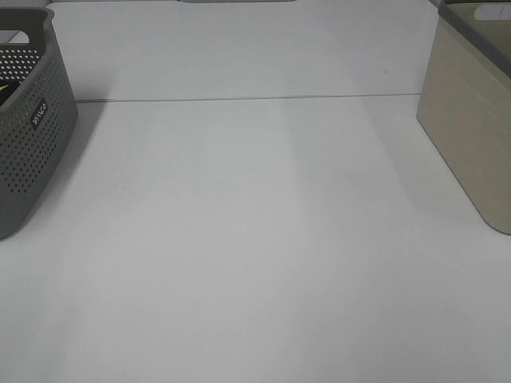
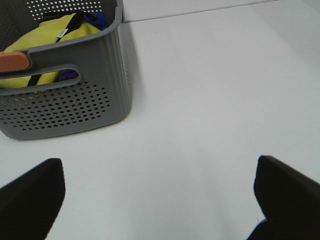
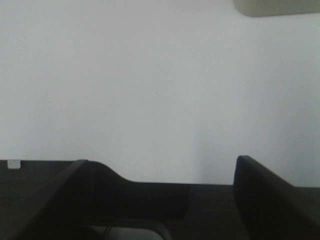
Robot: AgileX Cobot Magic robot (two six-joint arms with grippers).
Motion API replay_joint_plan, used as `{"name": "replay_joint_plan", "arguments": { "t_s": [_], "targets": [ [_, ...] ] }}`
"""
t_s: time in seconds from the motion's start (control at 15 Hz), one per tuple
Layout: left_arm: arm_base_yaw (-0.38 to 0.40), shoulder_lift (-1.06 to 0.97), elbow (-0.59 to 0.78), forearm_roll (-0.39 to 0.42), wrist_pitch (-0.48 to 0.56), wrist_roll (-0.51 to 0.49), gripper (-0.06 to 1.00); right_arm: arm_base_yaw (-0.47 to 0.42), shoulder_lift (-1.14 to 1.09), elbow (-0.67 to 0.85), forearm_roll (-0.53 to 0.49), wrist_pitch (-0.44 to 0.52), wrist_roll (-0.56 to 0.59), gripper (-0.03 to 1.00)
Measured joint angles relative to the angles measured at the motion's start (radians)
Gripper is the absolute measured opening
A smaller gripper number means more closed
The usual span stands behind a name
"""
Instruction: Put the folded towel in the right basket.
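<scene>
- While both arms sit off the overhead view, I see left gripper (image 2: 159, 200) spread wide, empty.
- Right gripper (image 3: 162, 175) also parted, empty.
- Yellow towel (image 2: 47, 35) in grey perforated basket (image 2: 70, 107); beige basket (image 1: 471, 128) opposite.

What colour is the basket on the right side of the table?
Beige, with a grey rim; the right basket shows best in the exterior high view.

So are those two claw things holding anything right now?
Left gripper: open, holding nothing.
Right gripper: open, holding nothing.
</scene>
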Motion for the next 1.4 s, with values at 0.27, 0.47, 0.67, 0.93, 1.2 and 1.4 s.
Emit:
{"name": "replay_joint_plan", "arguments": {
  "t_s": [0.27, 0.47, 0.67, 0.93, 1.2, 1.4],
  "targets": [
    [0.000, 0.000, 0.000, 0.000, 0.000, 0.000, 0.98, 0.000, -0.254, 0.026, -0.009, -0.020, 0.006, 0.74],
    [0.000, 0.000, 0.000, 0.000, 0.000, 0.000, 0.98, 0.032, -0.383, 0.026, -0.016, -0.023, 0.007, 0.74],
    [0.000, 0.000, 0.000, 0.000, 0.000, 0.000, 0.98, 0.114, -0.392, 0.034, -0.053, -0.026, 0.048, 0.74],
    [0.000, 0.000, 0.000, 0.000, 0.000, 0.000, 0.98, 0.116, -0.392, 0.038, -0.058, -0.033, 0.052, 0.74],
    [0.000, 0.000, 0.000, 0.000, 0.000, 0.000, 0.98, 0.116, -0.392, 0.038, -0.059, -0.043, 0.052, 0.74],
    [0.000, 0.000, 0.000, 0.000, 0.000, 0.000, 0.98, 0.116, -0.392, 0.038, -0.059, -0.044, 0.052, 0.74]
  ]
}}
